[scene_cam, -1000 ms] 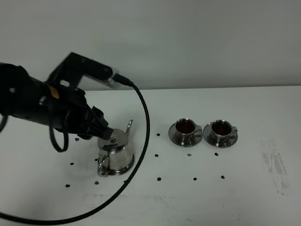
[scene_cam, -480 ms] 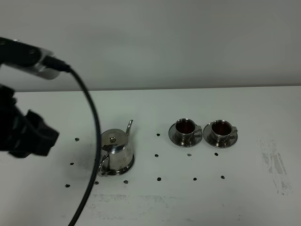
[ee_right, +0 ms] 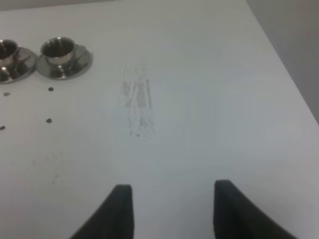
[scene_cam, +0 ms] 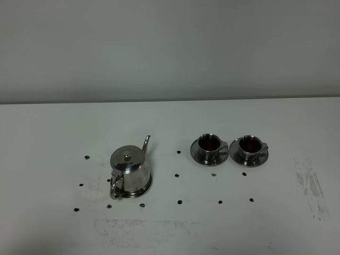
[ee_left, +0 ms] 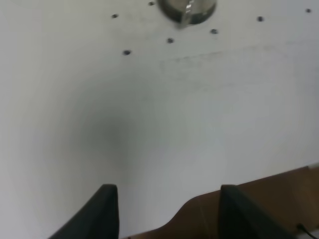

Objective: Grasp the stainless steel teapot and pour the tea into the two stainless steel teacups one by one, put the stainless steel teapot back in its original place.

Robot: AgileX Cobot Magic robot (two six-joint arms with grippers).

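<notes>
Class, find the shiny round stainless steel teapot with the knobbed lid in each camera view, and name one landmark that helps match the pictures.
Exterior high: the shiny round stainless steel teapot stands left of centre on the white table, spout towards the cups.
Left wrist: only its blurred lower part shows, cut off by the picture's edge.
Right wrist: not in it.
Shared landmark: the small dark dots on the table.

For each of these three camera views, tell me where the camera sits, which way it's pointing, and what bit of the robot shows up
Exterior high: mounted high, off the arms, looking down at the table with teapot and two cups; no robot visible.
Left wrist: on the left arm, facing the table; left claw open, the teapot at the frame edge.
Right wrist: on the right arm, facing the table; right claw open, cups beyond.
Shared: the exterior high and right wrist views both show the cups and a scuff.
</notes>
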